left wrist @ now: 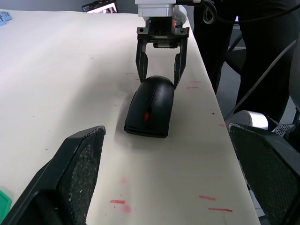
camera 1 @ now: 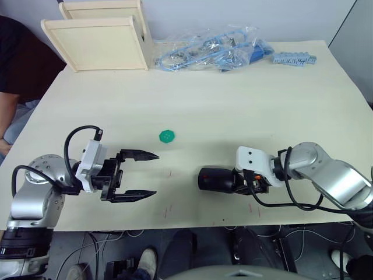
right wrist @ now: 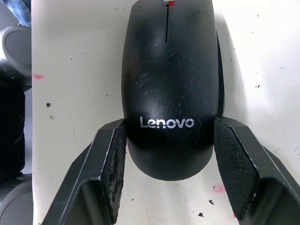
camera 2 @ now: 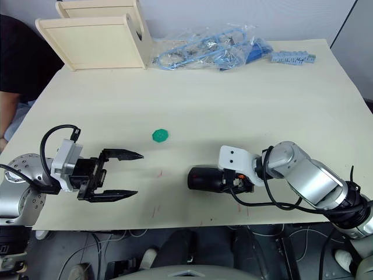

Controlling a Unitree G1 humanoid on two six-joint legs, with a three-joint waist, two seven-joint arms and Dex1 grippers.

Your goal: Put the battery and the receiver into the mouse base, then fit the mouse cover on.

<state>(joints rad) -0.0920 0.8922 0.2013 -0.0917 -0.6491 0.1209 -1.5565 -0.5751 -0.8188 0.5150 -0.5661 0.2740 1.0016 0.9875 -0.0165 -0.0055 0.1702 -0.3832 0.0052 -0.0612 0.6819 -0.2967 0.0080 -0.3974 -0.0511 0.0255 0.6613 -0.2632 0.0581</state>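
The right gripper [right wrist: 166,173] has its two black fingers [right wrist: 112,173] on both sides of the mouse cover [right wrist: 171,89], at the end with the pale logo. Both fingers touch the cover's sides. The cover already sits down on the mouse base, so they look like one whole mouse [camera 1: 217,179]. The fingers sit there, I think, to press or steady the cover. The mouse lies near the front edge of the desk [camera 1: 245,105], right of the middle.

The left gripper [camera 1: 140,175] is wide open and holds nothing. It rests near the front edge, on the left, pointing at the mouse, well apart from it.

A round green disc [camera 1: 167,136] lies toward the middle. A wooden box [camera 1: 96,36] and a plastic bag [camera 1: 215,49] sit along the back edge. Nothing stands between the grippers.
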